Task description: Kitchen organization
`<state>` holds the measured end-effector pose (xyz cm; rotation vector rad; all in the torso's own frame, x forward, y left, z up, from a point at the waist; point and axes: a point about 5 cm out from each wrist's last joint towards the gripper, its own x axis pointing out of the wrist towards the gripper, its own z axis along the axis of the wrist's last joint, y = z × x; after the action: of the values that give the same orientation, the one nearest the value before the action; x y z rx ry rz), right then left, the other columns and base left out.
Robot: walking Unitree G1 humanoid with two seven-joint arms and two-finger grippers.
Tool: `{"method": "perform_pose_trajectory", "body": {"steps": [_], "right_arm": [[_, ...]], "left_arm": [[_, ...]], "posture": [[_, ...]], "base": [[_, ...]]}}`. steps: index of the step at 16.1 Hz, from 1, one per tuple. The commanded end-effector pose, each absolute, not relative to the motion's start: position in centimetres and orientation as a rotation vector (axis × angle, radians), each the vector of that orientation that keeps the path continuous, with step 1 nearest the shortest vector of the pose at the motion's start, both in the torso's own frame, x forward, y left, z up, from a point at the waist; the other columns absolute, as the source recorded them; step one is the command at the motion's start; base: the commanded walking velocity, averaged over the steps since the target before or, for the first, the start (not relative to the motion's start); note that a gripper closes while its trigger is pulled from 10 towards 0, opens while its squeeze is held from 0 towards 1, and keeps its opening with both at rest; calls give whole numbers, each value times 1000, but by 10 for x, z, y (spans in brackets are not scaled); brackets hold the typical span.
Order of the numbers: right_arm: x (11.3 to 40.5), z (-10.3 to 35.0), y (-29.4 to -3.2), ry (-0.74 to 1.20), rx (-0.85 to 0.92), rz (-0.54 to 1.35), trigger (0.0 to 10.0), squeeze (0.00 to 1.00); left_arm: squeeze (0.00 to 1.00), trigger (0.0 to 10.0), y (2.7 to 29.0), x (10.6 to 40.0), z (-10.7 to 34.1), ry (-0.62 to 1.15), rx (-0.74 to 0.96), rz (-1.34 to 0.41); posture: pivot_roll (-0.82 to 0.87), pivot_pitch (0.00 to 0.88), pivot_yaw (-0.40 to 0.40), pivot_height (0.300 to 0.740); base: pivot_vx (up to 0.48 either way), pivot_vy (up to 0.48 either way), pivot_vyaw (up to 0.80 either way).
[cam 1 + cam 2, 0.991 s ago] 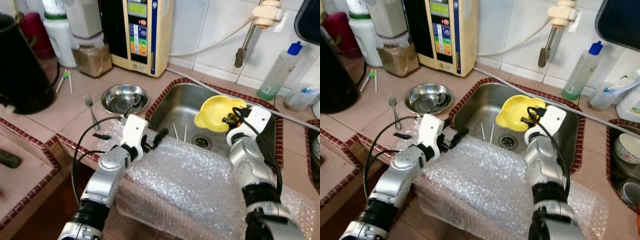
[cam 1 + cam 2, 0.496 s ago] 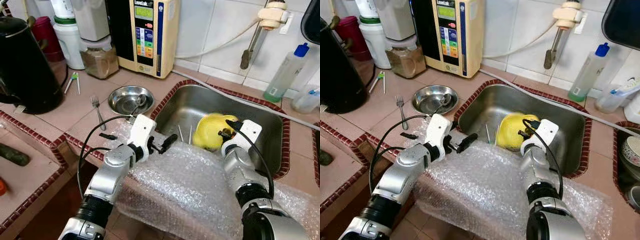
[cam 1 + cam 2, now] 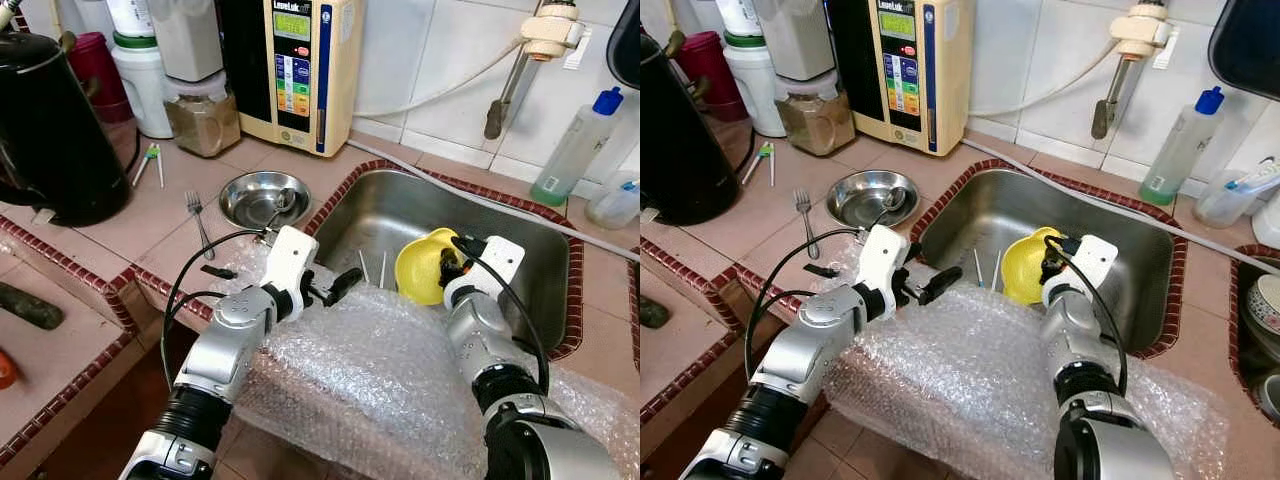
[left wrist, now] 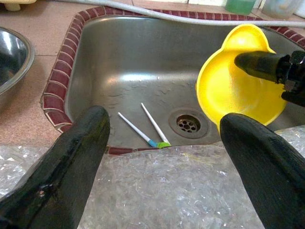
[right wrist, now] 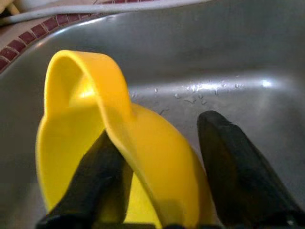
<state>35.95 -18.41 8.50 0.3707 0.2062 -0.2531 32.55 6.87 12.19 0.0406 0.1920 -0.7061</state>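
Yellow bowl [image 3: 428, 266]: sitting lower in sink [image 3: 380, 215] than 1 s ago, prob. being set down.
R gripper [image 5: 157, 191]: open around bowl rim.
L gripper [image 4: 162, 157]: hovering wide, empty, over bubble wrap [image 3: 370, 370].

bowl [image 3: 428, 266] in sink [image 3: 520, 250] | fork [image 3: 198, 222] left of sink | bubble wrap [image 3: 370, 375] before sink
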Motion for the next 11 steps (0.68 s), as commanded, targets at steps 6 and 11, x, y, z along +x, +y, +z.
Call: {"method": "perform_pose_trajectory", "body": {"steps": [6,11], "right_arm": [[361,74,-158,369,547,-104,10000,1000],[363,81,-173,312,745,-108,10000,1000]], "left_arm": [[1000,10000,68,331,133,162,69,-705],[1000,10000,67,331,131,165,88,-710]], "posture": [[46,0,-1,740],[38,0,7,740]], "base": [[0,0,0],[0,0,0]]}}
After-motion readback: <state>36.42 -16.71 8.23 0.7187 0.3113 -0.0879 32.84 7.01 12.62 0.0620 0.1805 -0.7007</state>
